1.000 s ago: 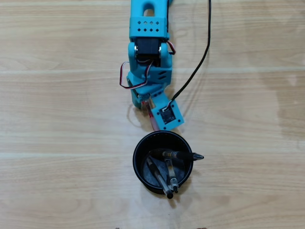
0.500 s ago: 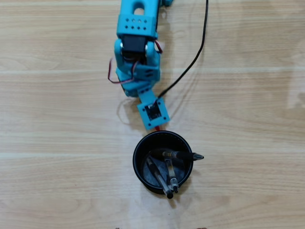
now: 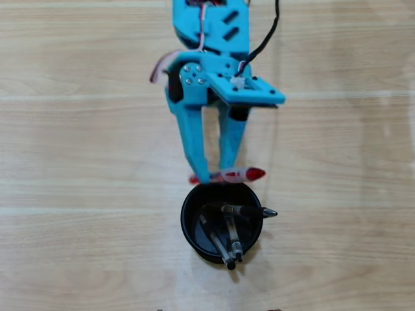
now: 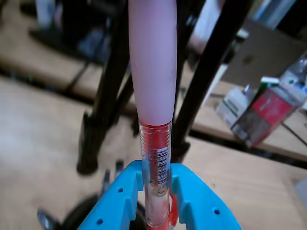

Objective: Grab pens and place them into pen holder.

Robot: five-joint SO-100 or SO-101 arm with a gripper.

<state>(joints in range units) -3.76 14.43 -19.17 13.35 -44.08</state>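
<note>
My blue gripper (image 3: 216, 175) is shut on the red translucent pen (image 3: 238, 174), which lies crosswise between the fingertips just above the far rim of the black pen holder (image 3: 189, 223). In the wrist view the red pen (image 4: 156, 158) runs straight up from between the blue fingers (image 4: 115, 201), its pale grip end close to the lens. Three pens stand in the holder: the black one with a chrome band (image 3: 245, 210) leans to the right rim, and the grey one (image 3: 214, 241) and the clear one (image 3: 233, 241) lean to the near rim.
The holder stands on a light wooden table (image 3: 78, 162). In the wrist view, black tripod legs (image 4: 103, 105) stand on the table, and boxes (image 4: 266, 115) lie on a surface at the right.
</note>
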